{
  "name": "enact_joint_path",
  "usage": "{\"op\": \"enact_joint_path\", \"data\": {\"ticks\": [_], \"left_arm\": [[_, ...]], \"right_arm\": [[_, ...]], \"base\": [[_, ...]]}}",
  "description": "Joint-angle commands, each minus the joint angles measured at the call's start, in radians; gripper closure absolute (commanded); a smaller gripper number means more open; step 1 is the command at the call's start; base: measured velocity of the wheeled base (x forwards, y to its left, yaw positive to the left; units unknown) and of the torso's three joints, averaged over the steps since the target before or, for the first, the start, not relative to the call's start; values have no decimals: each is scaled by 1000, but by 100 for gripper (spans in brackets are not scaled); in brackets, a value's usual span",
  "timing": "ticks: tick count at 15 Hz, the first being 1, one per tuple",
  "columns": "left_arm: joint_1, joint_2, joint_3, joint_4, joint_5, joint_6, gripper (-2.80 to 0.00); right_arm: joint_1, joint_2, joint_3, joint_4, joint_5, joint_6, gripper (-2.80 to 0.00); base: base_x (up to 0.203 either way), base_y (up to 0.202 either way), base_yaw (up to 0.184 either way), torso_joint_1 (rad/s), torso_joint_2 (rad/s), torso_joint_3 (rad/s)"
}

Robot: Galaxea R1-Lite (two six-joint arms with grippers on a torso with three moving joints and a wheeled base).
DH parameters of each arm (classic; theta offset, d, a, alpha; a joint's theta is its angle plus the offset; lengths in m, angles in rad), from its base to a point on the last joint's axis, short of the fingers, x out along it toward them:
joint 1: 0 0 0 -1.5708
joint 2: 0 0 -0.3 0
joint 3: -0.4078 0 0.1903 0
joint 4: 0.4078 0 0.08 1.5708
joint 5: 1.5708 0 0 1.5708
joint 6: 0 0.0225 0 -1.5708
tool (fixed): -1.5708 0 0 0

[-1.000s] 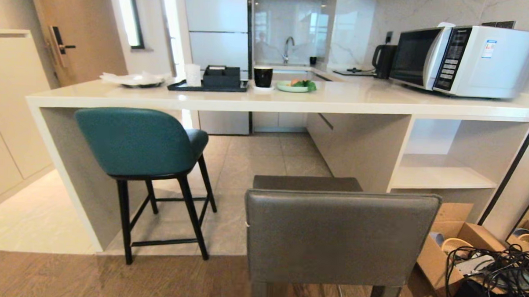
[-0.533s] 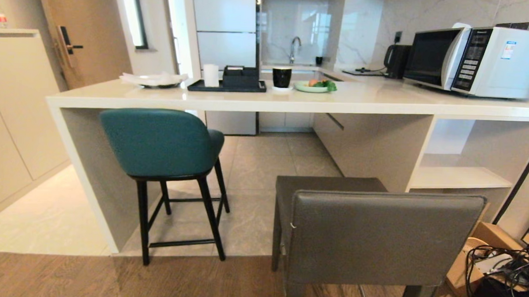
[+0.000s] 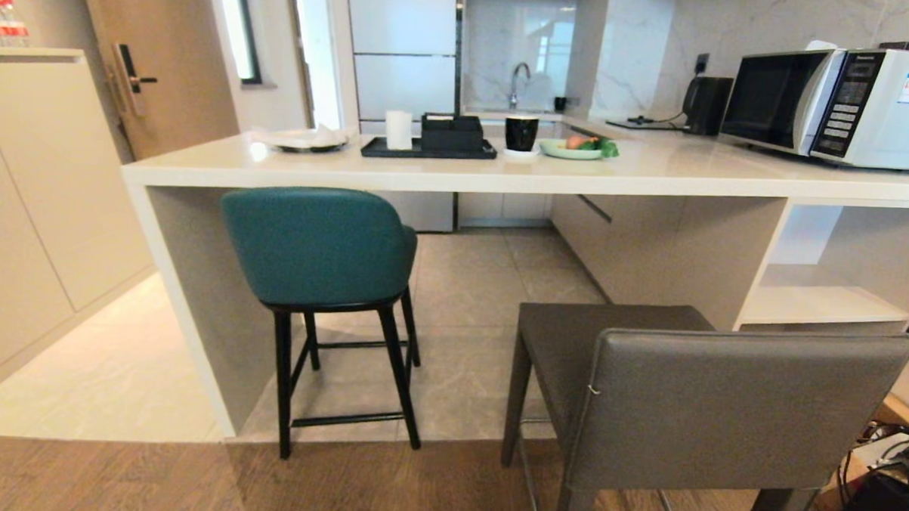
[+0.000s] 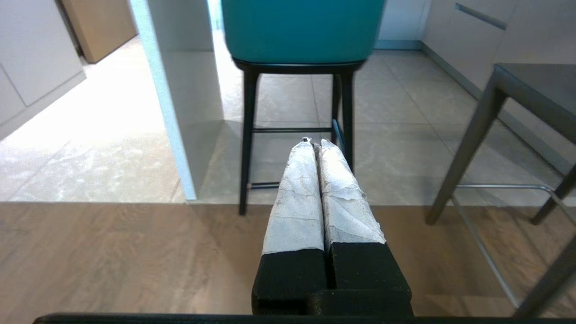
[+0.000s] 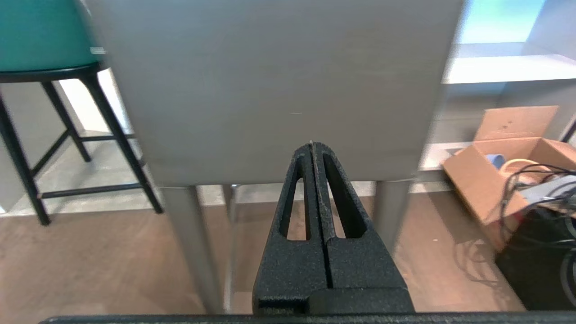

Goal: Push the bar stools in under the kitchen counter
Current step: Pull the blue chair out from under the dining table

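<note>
The teal bar stool (image 3: 319, 247) with thin black legs stands partly under the left end of the cream-white kitchen counter (image 3: 457, 172). The boxy dark-grey bar stool (image 3: 744, 413) stands nearer me at the right, out from the counter on the wood floor. Neither arm shows in the head view. My left gripper (image 4: 314, 145) is shut and empty, pointing at the teal stool (image 4: 301, 31) from a distance. My right gripper (image 5: 311, 145) is shut and empty, close behind the grey stool's back (image 5: 274, 85); contact cannot be told.
The counter carries a microwave (image 3: 838, 102), kettle (image 3: 705, 105), black tray (image 3: 428, 149), mug (image 3: 521, 133) and plate of food (image 3: 575, 148). A beige cupboard unit (image 3: 41, 188) stands at the left. A cardboard box (image 5: 504, 175) and tangled cables (image 3: 889, 467) lie at the right.
The whole head view has shifted: stools and counter now sit further right in the picture, so the camera has turned or moved left. The stools keep their places relative to the counter.
</note>
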Motion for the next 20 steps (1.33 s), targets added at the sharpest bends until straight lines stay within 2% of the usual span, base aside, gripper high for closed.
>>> {"op": "enact_joint_path", "data": {"ticks": [1,20], "left_arm": [[0,1,0,0,0,0,0],[0,1,0,0,-1,0,0]], "right_arm": [[0,1,0,0,0,1,0],[0,1,0,0,-1,4,0]], "base": [[0,202,-1,7,-3,2],[0,197,-2,2,2,3]]}}
